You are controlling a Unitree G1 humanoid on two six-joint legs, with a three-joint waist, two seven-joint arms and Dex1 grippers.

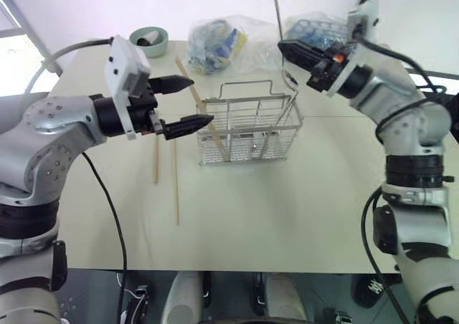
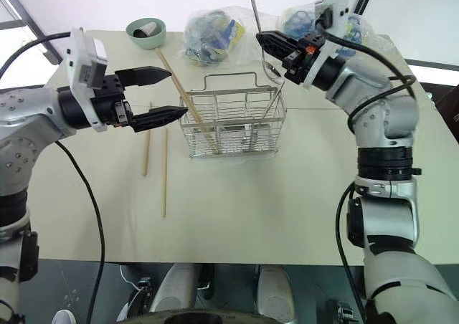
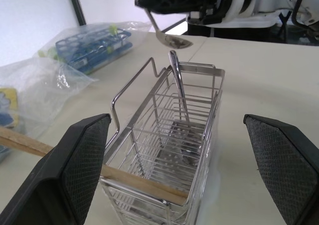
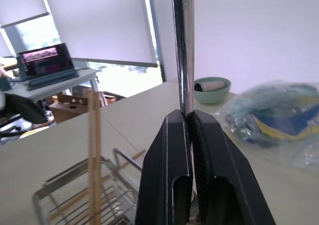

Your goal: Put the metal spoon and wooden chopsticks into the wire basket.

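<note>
While the right end effector pinches the thin handle of a shiny metal spoon at one o'clock above the silver wire basket, the left end effector hangs wide open and empty at nine o'clock, with two light-brown wooden chopsticks lying on the pale bench. From the left wrist, another spoon stands inside the basket and one chopstick leans against its rim. From the right wrist, the black fingers clamp the spoon handle.

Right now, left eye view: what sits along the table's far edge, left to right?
Green bowl → clear bag of blue and yellow items → right gripper, shut on the metal spoon → second clear bag with the blue rack, partly behind that gripper.
</note>
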